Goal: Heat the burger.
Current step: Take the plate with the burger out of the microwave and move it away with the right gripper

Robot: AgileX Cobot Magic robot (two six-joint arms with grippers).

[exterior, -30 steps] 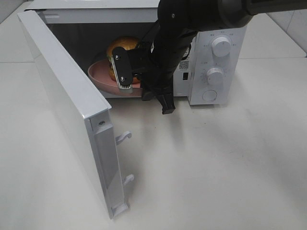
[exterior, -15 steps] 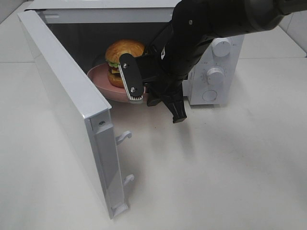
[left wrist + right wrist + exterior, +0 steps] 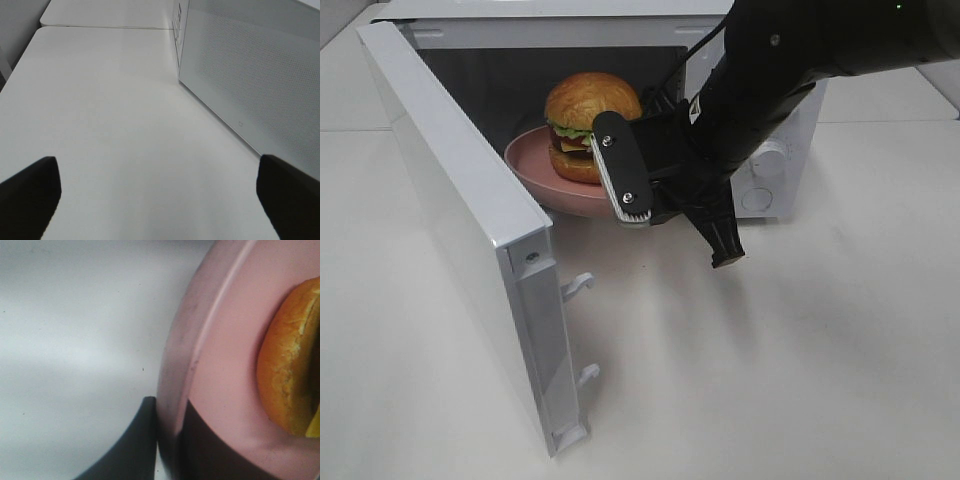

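Observation:
The burger (image 3: 590, 122), with its golden bun, green lettuce and dark patty, sits on a pink plate (image 3: 532, 165) at the mouth of the open white microwave (image 3: 545, 28). My right gripper (image 3: 632, 205) is shut on the plate's near rim and holds it tilted. The right wrist view shows the gripper (image 3: 167, 417) clamped on the pink plate's rim (image 3: 200, 355), with the burger's bun (image 3: 290, 365) beside it. My left gripper (image 3: 160, 200) is open and empty over bare table, beside the microwave door's outer face (image 3: 250, 65). It does not show in the exterior view.
The microwave door (image 3: 460, 210) stands wide open to the left, with its latch hooks (image 3: 578, 288) sticking out over the table. My right arm (image 3: 790, 70) hides most of the control panel. White tabletop (image 3: 770, 380) lies in front.
My right gripper has moved right and outward from the microwave cavity, bringing the plate and burger with it. The burger now shows more fully. The door has not moved.

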